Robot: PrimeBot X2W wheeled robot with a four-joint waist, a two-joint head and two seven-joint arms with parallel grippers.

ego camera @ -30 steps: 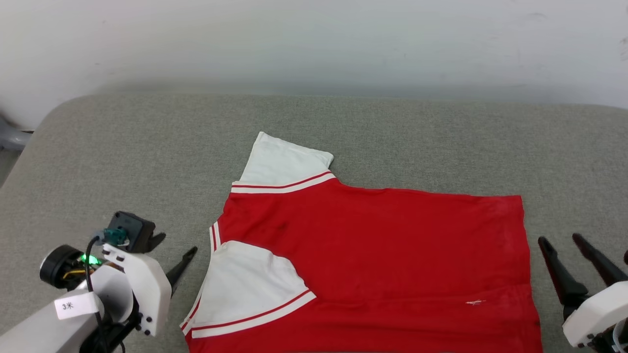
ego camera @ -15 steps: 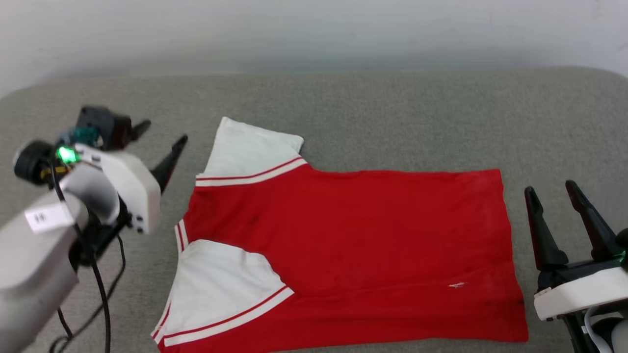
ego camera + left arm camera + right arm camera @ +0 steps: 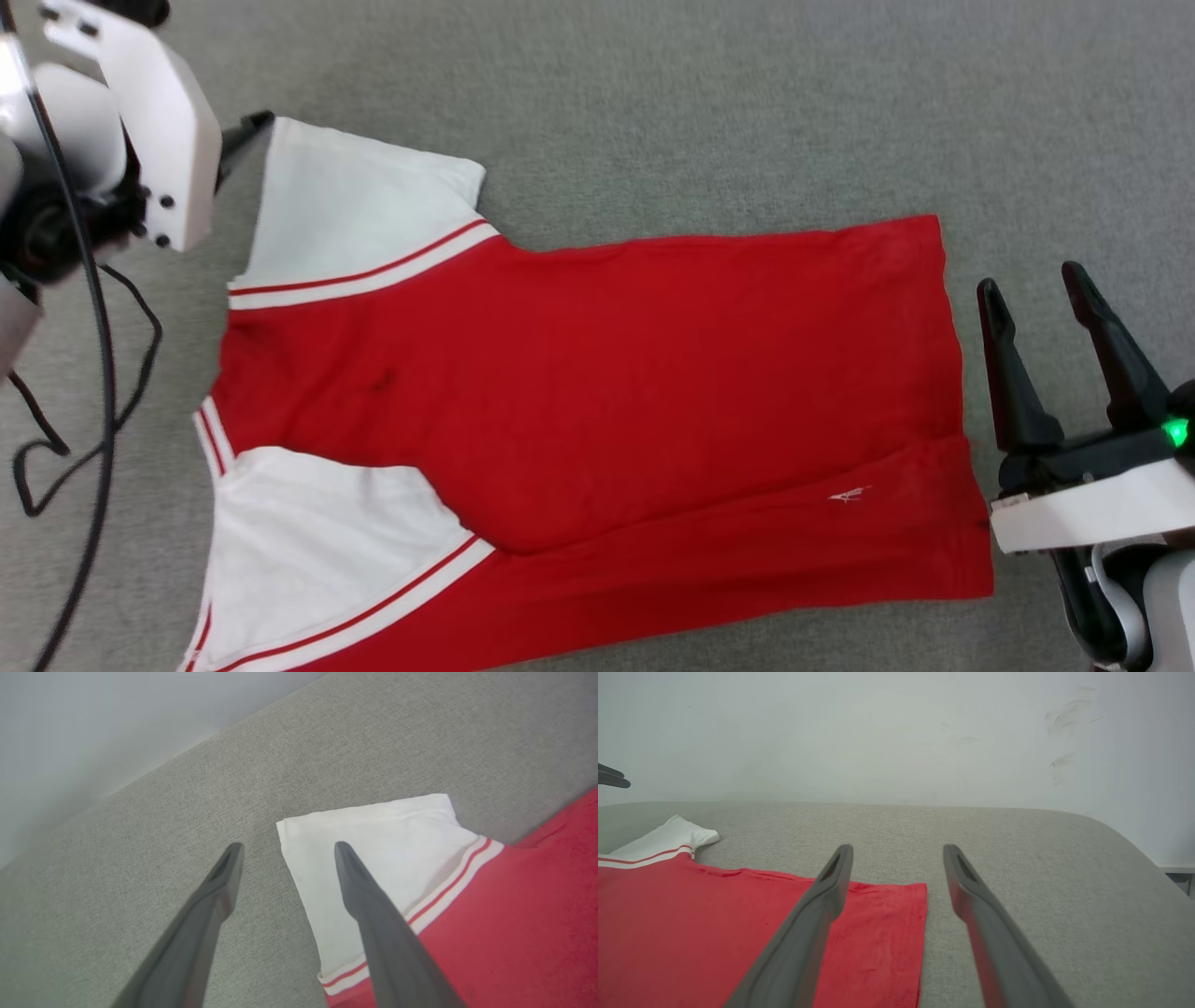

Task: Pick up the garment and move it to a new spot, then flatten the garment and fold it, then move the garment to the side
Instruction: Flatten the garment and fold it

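The garment [image 3: 597,373], a red jersey T-shirt with white sleeves and red-and-white striped trim, lies spread flat on the grey padded surface [image 3: 672,112], plain side up. Its hem [image 3: 948,373] faces right and its collar faces left. My left gripper [image 3: 288,848] is open and hovers over the outer corner of the far sleeve [image 3: 383,830], one finger above the white cloth and the other above bare surface. One left fingertip [image 3: 250,124] reaches that sleeve's edge. My right gripper [image 3: 1032,289] is open and empty just right of the hem, both fingers over bare surface.
A black cable [image 3: 98,373] trails over the surface at the left, below my left arm. A pale wall [image 3: 878,732] stands behind the surface. The surface rounds off at its far right corner [image 3: 1125,840]. Bare grey surface lies beyond the garment and right of the hem.
The head camera has tipped down, closer over the garment. My left gripper has moved from beside the collar to the far sleeve's corner. My right gripper has advanced slightly along the hem. Both stay open.
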